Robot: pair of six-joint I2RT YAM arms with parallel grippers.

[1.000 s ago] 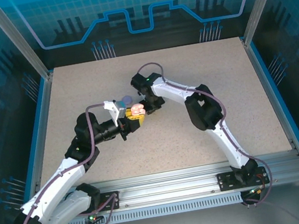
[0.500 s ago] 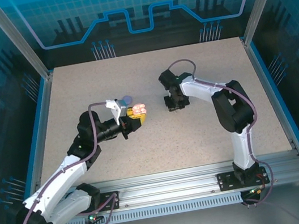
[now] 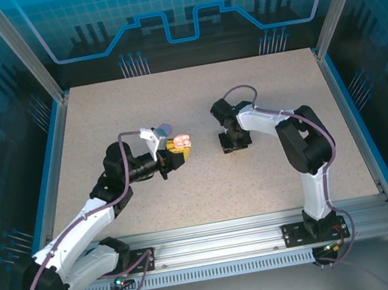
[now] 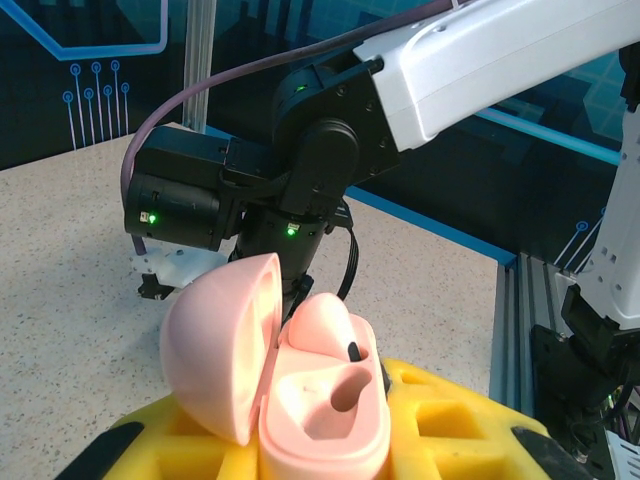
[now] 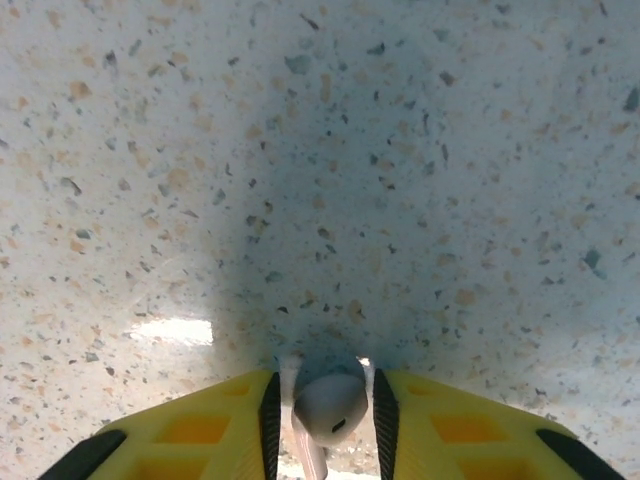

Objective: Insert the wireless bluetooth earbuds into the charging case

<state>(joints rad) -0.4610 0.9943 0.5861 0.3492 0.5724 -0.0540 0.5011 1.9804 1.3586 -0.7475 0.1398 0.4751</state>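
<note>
My left gripper [image 3: 174, 155] is shut on a pale pink charging case [image 3: 179, 142], held up off the table between its yellow fingers [image 4: 470, 430]. The case [image 4: 320, 410] has its lid [image 4: 215, 340] swung open to the left. One pink earbud [image 4: 325, 320] sits in the far slot, and the near slot [image 4: 345, 385] is hollow. To the right, my right gripper [image 3: 233, 144] points straight down at the tabletop. In the right wrist view a pale earbud [image 5: 330, 405] lies between its pads [image 5: 271, 420], with a thin gap on each side. The right gripper [image 5: 326, 382] stands slightly open.
A small purple round object [image 3: 164, 128] lies on the table just behind the left wrist. The speckled tabletop [image 3: 245, 92] is bounded by a blue rim [image 3: 350, 119] and frame posts. My right arm's wrist [image 4: 300, 130] stands close behind the case in the left wrist view.
My right gripper has left the case, moved right and stayed down at the tabletop, and its jaws have widened a little. The left arm and case stay put.
</note>
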